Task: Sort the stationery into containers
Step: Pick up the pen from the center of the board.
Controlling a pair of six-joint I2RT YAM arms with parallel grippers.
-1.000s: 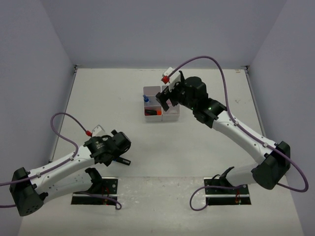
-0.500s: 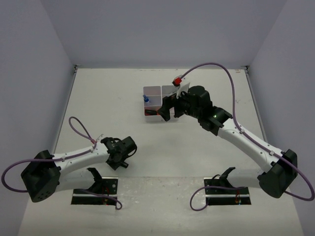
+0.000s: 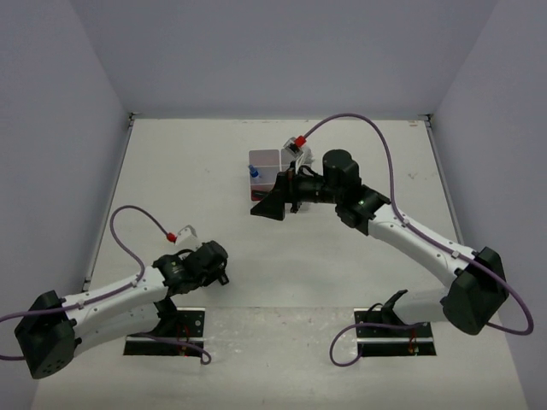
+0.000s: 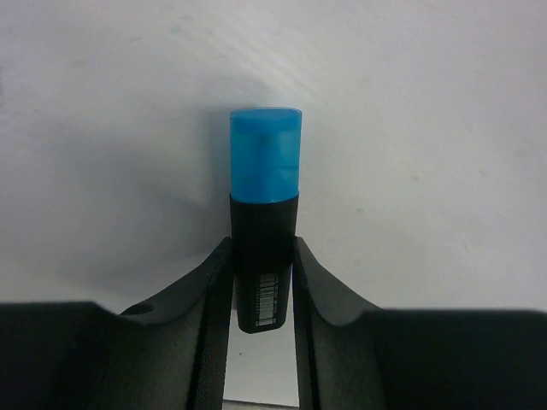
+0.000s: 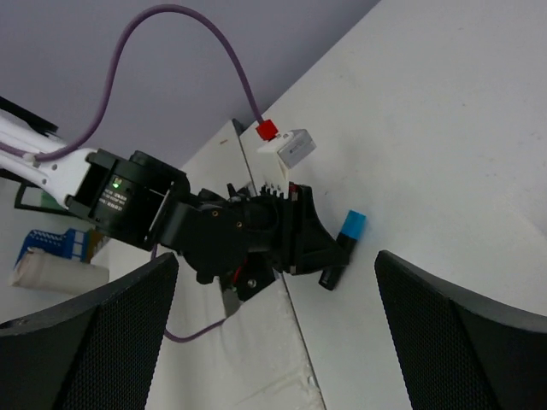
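A black highlighter (image 4: 264,224) with a blue cap lies on the white table, and my left gripper (image 4: 262,248) is shut on its barrel, both fingers pressing its sides. In the top view that gripper (image 3: 220,273) sits low near the front left, and it hides the highlighter. The white organiser tray (image 3: 267,159) stands at the back centre with a blue-capped item (image 3: 253,172) in its left side. My right gripper (image 3: 272,205) hangs open over the tray's front half, covering it. From the right wrist, the wide-open right gripper (image 5: 275,342) looks toward the left arm and the highlighter (image 5: 349,229).
Grey walls close the table (image 3: 188,179) on three sides. Purple cables loop off both arms. Two metal base plates (image 3: 167,329) sit at the near edge. A white tube with a blue ribbed end (image 5: 43,260) shows at the right wrist view's left edge.
My left gripper has closed onto the blue-capped highlighter and its arm has shifted slightly. My right gripper, still open, has swung down and left over the tray's front.
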